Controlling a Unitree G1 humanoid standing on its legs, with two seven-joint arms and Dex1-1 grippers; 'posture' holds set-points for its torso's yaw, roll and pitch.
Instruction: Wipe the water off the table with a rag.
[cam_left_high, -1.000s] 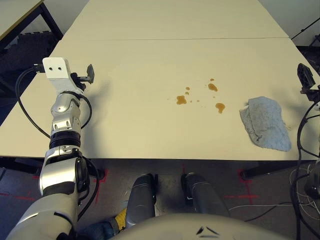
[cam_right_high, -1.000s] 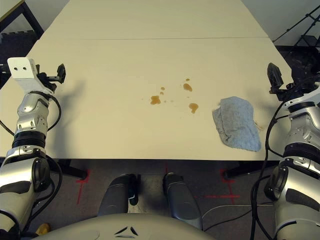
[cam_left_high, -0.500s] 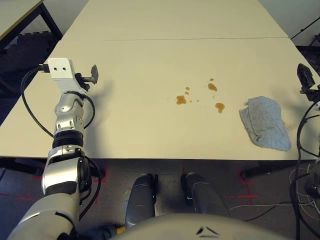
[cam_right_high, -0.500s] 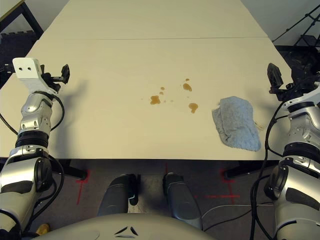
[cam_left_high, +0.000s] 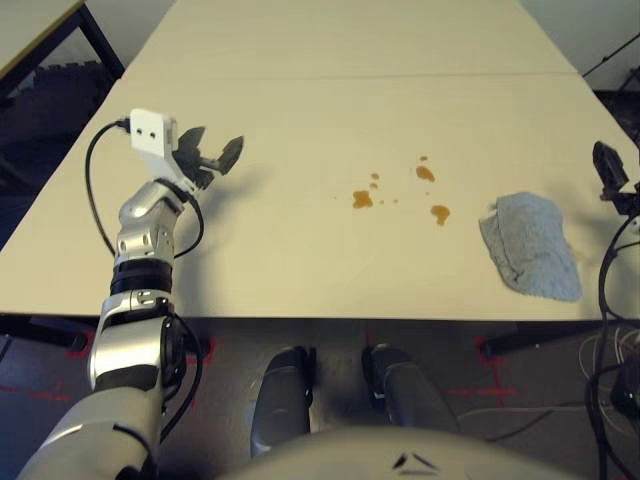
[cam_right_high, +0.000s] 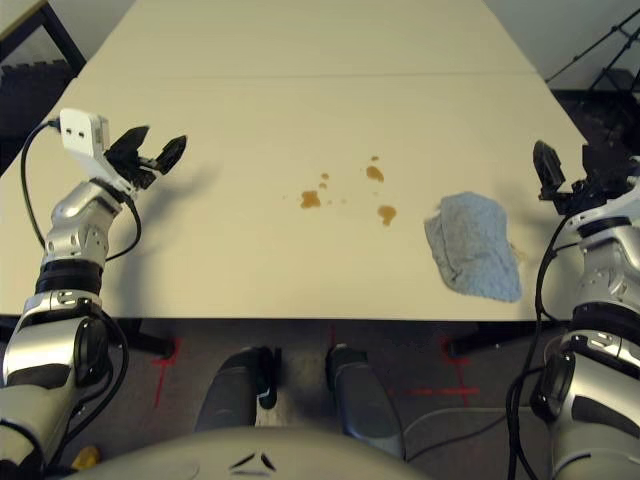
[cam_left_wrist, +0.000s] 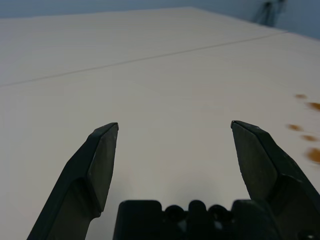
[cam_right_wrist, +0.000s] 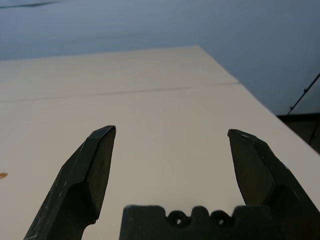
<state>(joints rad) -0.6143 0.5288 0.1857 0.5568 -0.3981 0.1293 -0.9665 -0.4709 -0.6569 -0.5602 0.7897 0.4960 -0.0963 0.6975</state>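
Left gripper (cam_left_high: 214, 155), jaws spread empty, has swung right toward amber-brown water drops (cam_left_high: 363, 199) mid-bench (cam_left_high: 300, 250); rumpled blue-grey terry rag (cam_left_high: 530, 258) lies untouched near the right gripper (cam_right_high: 565, 180), also spread.

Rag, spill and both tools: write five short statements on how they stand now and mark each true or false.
1. The rag lies on the table, to the right of the water. True.
2. The right tool is shut on the rag. False: its fingers stand open and hold nothing, clear of the cloth.
3. The left tool is open and holds nothing. True.
4. The rag covers the amber drops. False: the drops lie bare beside it, unwiped.
5. The left tool rests in the spill. False: it is well off to the left of the drops.
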